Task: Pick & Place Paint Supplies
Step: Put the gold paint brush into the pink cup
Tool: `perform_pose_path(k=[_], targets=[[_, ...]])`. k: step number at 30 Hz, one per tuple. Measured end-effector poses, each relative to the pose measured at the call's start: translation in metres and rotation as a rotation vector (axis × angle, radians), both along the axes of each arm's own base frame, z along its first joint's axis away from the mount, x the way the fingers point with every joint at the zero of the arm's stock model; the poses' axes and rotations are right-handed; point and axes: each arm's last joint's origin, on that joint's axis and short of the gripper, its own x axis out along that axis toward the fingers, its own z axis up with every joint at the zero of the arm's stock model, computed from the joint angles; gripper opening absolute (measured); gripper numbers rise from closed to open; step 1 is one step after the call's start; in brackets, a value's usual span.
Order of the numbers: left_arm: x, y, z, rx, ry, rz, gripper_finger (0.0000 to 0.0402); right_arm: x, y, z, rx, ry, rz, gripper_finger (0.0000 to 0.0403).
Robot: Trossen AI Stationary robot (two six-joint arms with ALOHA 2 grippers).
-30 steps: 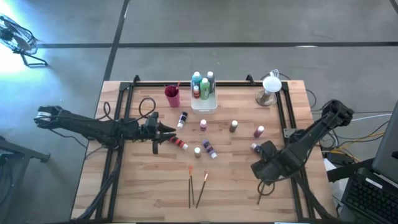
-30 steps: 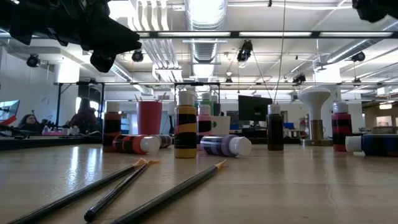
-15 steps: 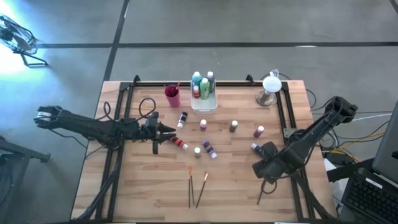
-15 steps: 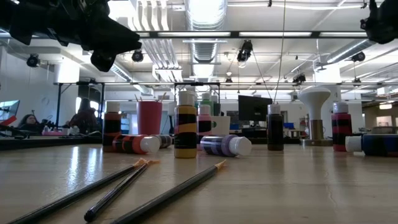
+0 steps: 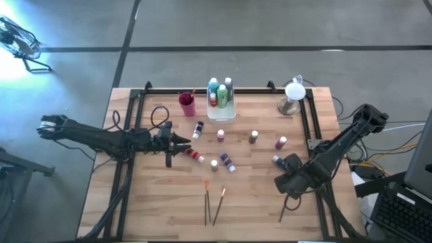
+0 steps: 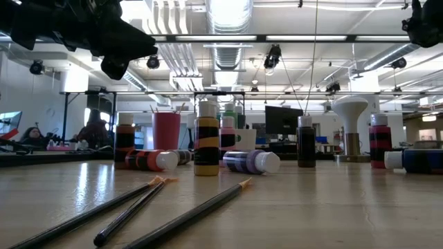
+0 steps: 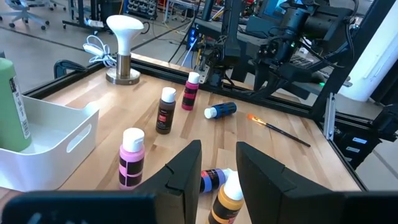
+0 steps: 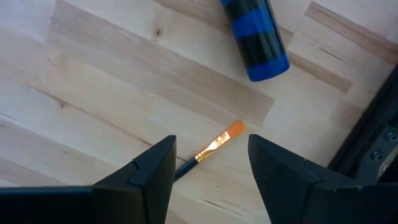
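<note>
Small paint bottles stand or lie across the middle of the table: a pink one [image 5: 221,136], a brown one [image 5: 253,137], a red one lying [image 5: 194,155], a blue one lying [image 5: 277,160]. Three paintbrushes [image 5: 212,204] lie near the front edge. A fourth paintbrush [image 5: 285,210] lies flat at the near right. My right gripper [image 5: 290,182] hangs open above it, pointing down; in the right wrist view the orange bristles [image 8: 233,129] show between the fingers, below them and untouched. My left gripper [image 5: 185,143] hovers open and level at mid left, with nothing between its fingers [image 7: 217,180].
A white tray [image 5: 229,116] holding several bottles stands at the far middle, with a magenta cup [image 5: 187,103] to its left. A white lamp [image 5: 293,94] stands at the far right. A black frame rail [image 5: 317,145] runs along the table's right side.
My right gripper has sunk a little toward the paintbrush at the near right, still pointing down. The bottles and brushes lie as before.
</note>
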Motion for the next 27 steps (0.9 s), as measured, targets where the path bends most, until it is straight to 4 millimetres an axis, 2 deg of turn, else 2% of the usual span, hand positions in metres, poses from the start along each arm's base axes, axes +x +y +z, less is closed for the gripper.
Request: perform_pose_path(k=[7, 13, 21, 27], targets=[[0.0, 0.0, -0.001, -0.016, 0.006, 0.002, 0.0106, -0.001, 0.001, -0.001, 0.003, 0.001, -0.06, 0.021], [0.0, 0.0, -0.001, -0.016, 0.009, 0.002, 0.0106, -0.001, 0.003, -0.011, -0.02, 0.036, -0.092, 0.0204], [0.0, 0.0, -0.002, -0.017, 0.015, 0.002, 0.0106, -0.004, 0.005, -0.03, -0.001, 0.141, -0.124, 0.0195], [0.0, 0.0, -0.002, -0.018, 0.015, 0.002, 0.0106, -0.007, 0.003, -0.053, 0.039, 0.111, -0.129, 0.0207]])
